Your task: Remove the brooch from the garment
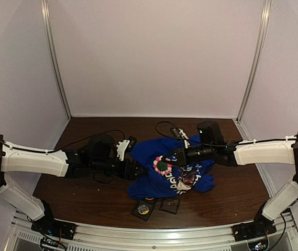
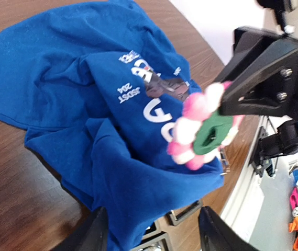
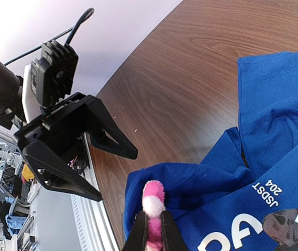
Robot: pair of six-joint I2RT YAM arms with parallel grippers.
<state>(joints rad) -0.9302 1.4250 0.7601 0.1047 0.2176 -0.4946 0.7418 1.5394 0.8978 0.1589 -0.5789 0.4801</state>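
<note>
Your right claw (image 3: 151, 235) pinches the pink-and-green brooch (image 2: 203, 130) over the blue garment (image 2: 59, 78); your left claw (image 3: 116, 177) stands wide, its 2 fingers (image 3: 114, 141) empty, just beside the garment's edge.

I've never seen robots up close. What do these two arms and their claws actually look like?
Both the left arm and the right arm wear smooth white shells on their long sections, with black joints, wrists and bases. The left gripper is matte black, with two flat, wedge-shaped fingers tapering to points. A thin black cable curves off its wrist.
</note>
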